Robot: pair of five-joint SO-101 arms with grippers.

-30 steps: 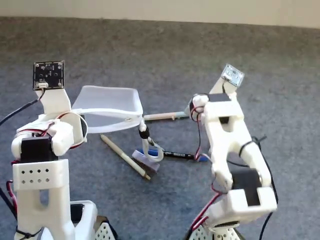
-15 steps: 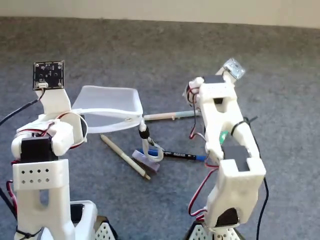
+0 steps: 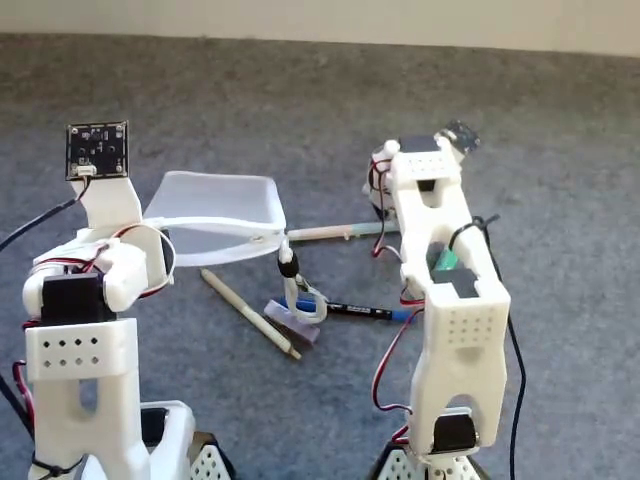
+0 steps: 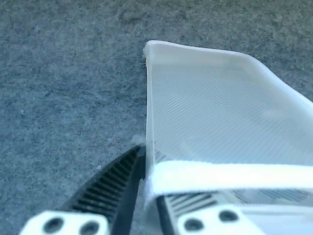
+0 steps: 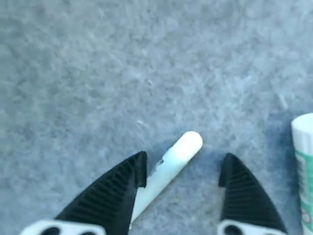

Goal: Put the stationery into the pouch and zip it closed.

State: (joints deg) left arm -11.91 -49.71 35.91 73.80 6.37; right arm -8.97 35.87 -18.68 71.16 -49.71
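One pouch (image 3: 220,200) | translucent white, fine-ribbed | left jaws pinch its rim

Right claw (image 5: 185,157) spread open, white pen (image 5: 177,152) end between, grey carpet (image 5: 98,73)

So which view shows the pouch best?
High view: nearly the whole translucent pouch is visible. The left wrist view gives a close-up of its mesh side and white rim, gripped by the left claw.

Pouch (image 3: 215,212): one. Pens, pencils: three: pale pen (image 3: 330,232), tan pencil (image 3: 248,313), black-blue pen (image 3: 355,311). Grey block (image 3: 290,326): one. White tube (image 5: 304,166): one. Arms: two: left arm (image 3: 85,290), right arm (image 3: 445,250).
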